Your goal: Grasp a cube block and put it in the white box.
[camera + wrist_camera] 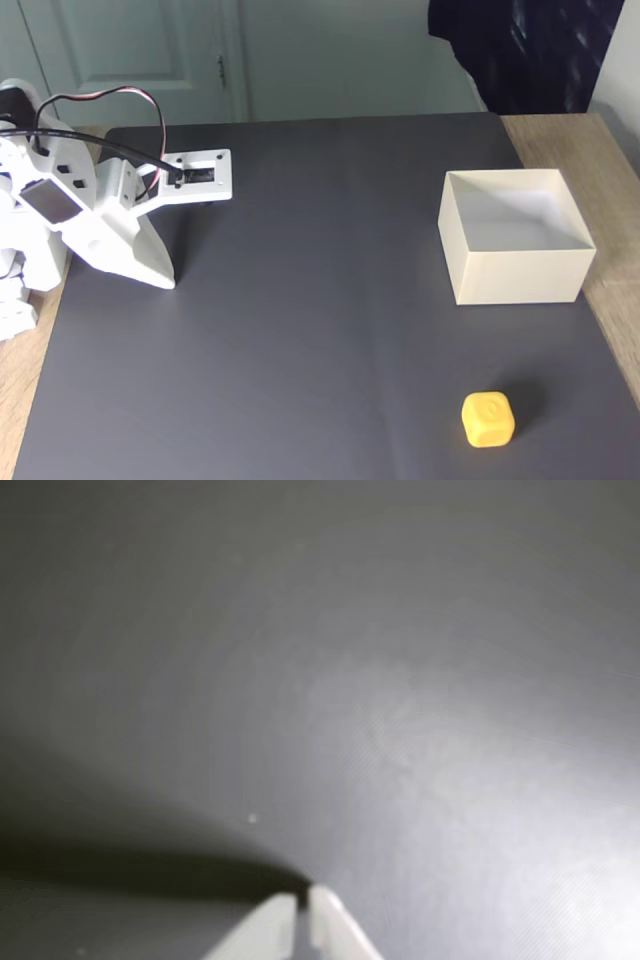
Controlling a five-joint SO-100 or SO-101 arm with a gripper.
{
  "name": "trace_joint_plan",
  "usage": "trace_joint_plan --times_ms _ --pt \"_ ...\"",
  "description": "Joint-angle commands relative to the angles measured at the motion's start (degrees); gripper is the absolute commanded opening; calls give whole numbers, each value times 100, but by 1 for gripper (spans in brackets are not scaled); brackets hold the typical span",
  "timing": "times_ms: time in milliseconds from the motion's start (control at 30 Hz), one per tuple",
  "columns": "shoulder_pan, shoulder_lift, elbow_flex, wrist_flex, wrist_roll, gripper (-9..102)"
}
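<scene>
A small yellow cube block (488,418) lies on the dark mat near the front right in the fixed view. Behind it, at the right, stands the open white box (516,262), nothing visible inside. My white gripper (163,281) rests far to the left, tips down on the mat, well apart from both. The wrist view shows its two white fingertips (304,898) pressed together over bare grey mat, with nothing between them.
The dark mat (320,300) covers most of a wooden table (610,300), whose edge shows at the right. The arm's white body and cables (60,190) occupy the left. A door and a dark cloth are behind the table.
</scene>
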Motion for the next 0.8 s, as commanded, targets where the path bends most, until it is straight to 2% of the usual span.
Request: trace_joint_plan --times_ms 0,633,767 --pt "-26 35 -9 35 -53 2" --pt "-158 44 -9 70 -255 1" --pt "167 44 -9 70 -255 1"
